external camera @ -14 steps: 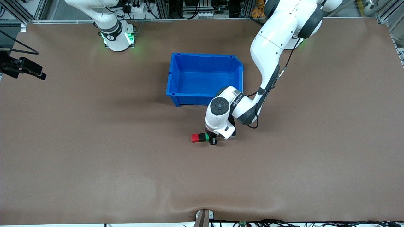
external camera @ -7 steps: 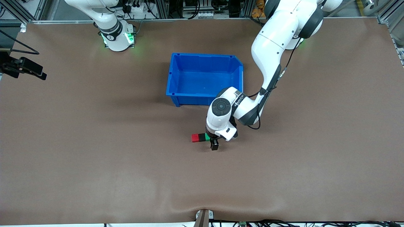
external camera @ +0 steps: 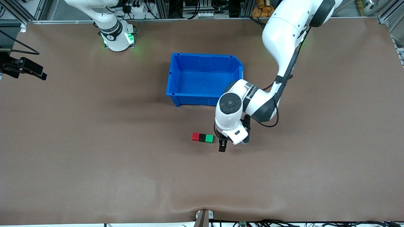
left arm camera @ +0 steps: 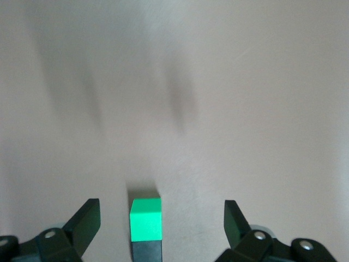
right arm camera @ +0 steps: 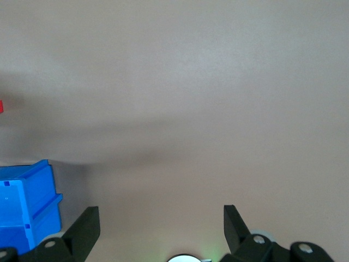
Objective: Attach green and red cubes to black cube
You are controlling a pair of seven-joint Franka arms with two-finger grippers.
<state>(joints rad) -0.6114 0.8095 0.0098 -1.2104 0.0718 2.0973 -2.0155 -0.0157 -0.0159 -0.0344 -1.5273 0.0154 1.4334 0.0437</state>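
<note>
Red cube [external camera: 195, 136], black cube [external camera: 202, 137] and green cube [external camera: 209, 138] are sitting joined mid-surface. Left gripper [external camera: 222, 145], jaws open and empty, is hovering beside them; right gripper [right arm camera: 161, 229], jaws open, is waiting. Assembly appears complete; retreat comes next.

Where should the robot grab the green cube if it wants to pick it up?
Probably from above, pinching the two free side faces of the green cube, the one nearer the front camera and the one nearer the blue bin. Its other side touches the black cube, which joins the red cube in a row, so no finger fits there. The open left gripper hangs just beside it.
</note>
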